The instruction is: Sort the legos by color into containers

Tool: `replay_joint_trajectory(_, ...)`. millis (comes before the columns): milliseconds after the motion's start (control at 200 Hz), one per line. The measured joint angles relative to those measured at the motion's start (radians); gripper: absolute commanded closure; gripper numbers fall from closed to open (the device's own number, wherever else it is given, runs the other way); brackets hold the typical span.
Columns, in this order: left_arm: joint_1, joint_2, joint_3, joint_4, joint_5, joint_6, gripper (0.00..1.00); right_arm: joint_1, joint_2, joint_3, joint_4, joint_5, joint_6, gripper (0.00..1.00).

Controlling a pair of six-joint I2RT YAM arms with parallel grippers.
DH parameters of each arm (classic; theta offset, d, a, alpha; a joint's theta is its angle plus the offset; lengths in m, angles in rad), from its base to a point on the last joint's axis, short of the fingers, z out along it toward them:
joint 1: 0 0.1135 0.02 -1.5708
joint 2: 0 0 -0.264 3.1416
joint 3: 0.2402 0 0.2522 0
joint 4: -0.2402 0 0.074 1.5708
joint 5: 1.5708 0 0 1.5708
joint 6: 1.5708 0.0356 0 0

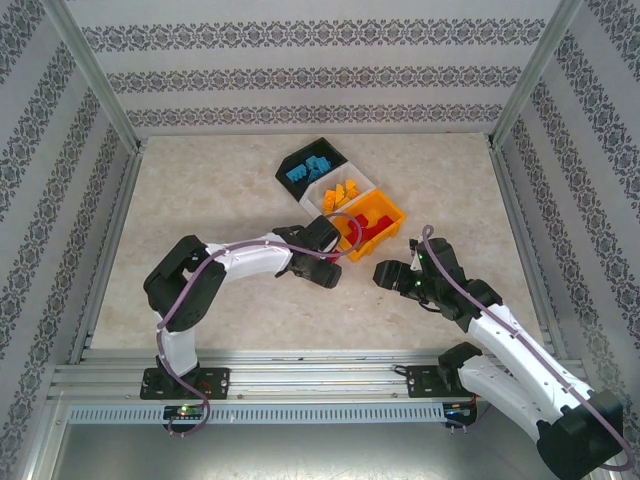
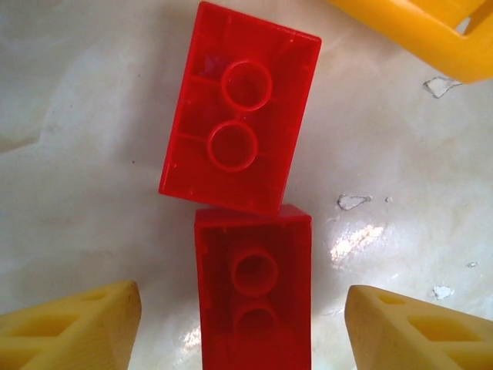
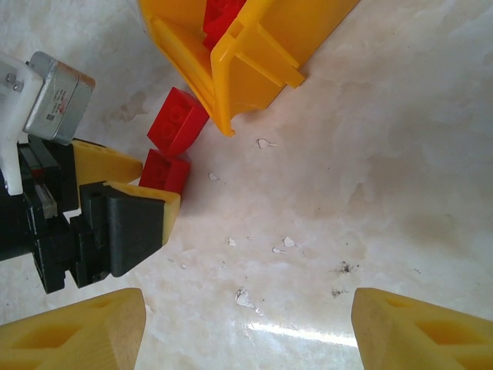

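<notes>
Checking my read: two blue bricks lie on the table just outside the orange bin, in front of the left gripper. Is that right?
No: the two bricks are red, not blue, as the left wrist view shows. They do lie on the table just outside the orange bin, in front of the left gripper.

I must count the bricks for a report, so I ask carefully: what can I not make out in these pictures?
Left wrist view: the bottom edge cuts off the lower red brick.
Top view: a purple cable crosses the orange bin, so its red bricks cannot be counted.
Right wrist view: the top edge cuts off that bin.
Top view: the blue bricks are too small to count.
</notes>
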Motion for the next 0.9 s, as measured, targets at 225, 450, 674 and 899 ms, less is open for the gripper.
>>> replay_joint_trajectory(225,0.000,0.029,0.015,0.000,-0.005,0.000,0.48,0.000,0.006,0.000,0.002,-0.003,0.000,0.29)
replay_joint_trajectory(450,-0.002,0.033,0.016,-0.001,-0.008,0.000,0.61,0.000,0.006,0.000,0.003,-0.003,0.003,0.29)
replay_joint_trajectory(674,-0.004,0.011,-0.006,0.000,-0.007,0.000,0.63,0.000,0.003,0.000,0.003,-0.003,0.005,0.29)
replay_joint_trajectory(899,0.025,-0.158,-0.135,0.005,0.026,-0.032,0.64,0.000,0.004,0.000,0.006,-0.003,0.022,0.29)
